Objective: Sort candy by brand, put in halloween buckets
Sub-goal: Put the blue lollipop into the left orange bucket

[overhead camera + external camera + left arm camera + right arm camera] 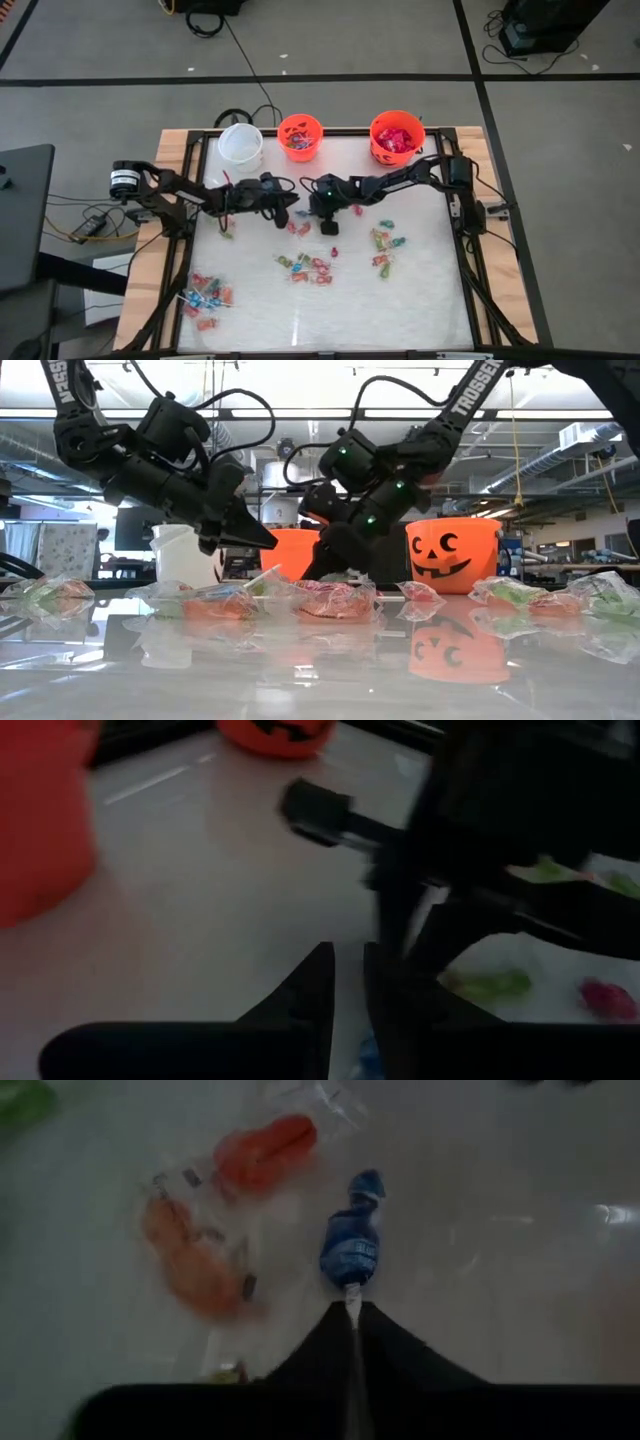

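Three buckets stand along the table's far edge: a white one (pixel 240 143), a small orange one (pixel 299 136) and a larger orange one (pixel 397 136) holding red packets. Wrapped candy lies in loose groups at mid-table (pixel 310 266), toward the right (pixel 385 243) and at the near left (pixel 207 296). Both grippers meet near the table's middle. My left gripper (pixel 287 212) (pixel 346 982) hovers with its fingers closed to a thin slit. My right gripper (pixel 329 228) (pixel 352 1312) is shut on a blue lollipop (pixel 351 1240). My right gripper pinches the lollipop's white stick (pixel 352 1302) between its two fingertips, the fingers lying along the stick. The blue wrapped head (pixel 350 1245) sticks out past the fingertips, beside orange wrapped pieces (pixel 195 1260) on the table.
The right arm (pixel 480 840) fills much of the left wrist view, close in front of the left gripper. A few candies (pixel 300 229) lie just below both grippers. Open tabletop runs between the grippers and the buckets and along the near edge (pixel 330 335).
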Motion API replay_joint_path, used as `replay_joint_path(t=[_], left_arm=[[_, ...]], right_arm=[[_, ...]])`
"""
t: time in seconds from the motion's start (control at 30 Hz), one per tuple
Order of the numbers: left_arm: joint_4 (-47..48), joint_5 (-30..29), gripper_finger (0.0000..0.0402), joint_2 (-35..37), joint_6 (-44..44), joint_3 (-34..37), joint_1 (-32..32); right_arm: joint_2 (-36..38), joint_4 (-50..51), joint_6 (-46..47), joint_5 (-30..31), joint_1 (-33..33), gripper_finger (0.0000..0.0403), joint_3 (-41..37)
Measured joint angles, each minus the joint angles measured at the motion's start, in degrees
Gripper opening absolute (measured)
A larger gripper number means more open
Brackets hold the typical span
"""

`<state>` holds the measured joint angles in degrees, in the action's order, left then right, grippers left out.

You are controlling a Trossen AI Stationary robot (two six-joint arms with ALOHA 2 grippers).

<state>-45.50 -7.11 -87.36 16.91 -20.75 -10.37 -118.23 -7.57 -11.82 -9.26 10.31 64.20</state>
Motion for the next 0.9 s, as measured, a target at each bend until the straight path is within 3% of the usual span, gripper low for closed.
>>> replay_joint_path(t=[0.3,0.5,0.7,0.9], left_arm=[[-0.29,0.08,0.0065,2.84,10.12,-0.02,-4.32],[-2.92,0.26,0.0065,3.16,1.77,0.0,-5.44],[-2.91,0.34,0.0065,3.16,-2.9,0.0,-5.29],[-2.69,4.72,0.0065,3.16,-0.4,0.01,-4.88]], right_arm=[[10.08,0.1,5.63,2.15,2.35,0.0008,-0.15],[15.45,-10.26,4.62,8.32,7.01,0.0008,-0.03],[12.83,-15.45,7.17,11.1,12.49,0.0008,2.77],[5.9,-3.08,10.75,11.23,15.46,0.0011,14.61]])
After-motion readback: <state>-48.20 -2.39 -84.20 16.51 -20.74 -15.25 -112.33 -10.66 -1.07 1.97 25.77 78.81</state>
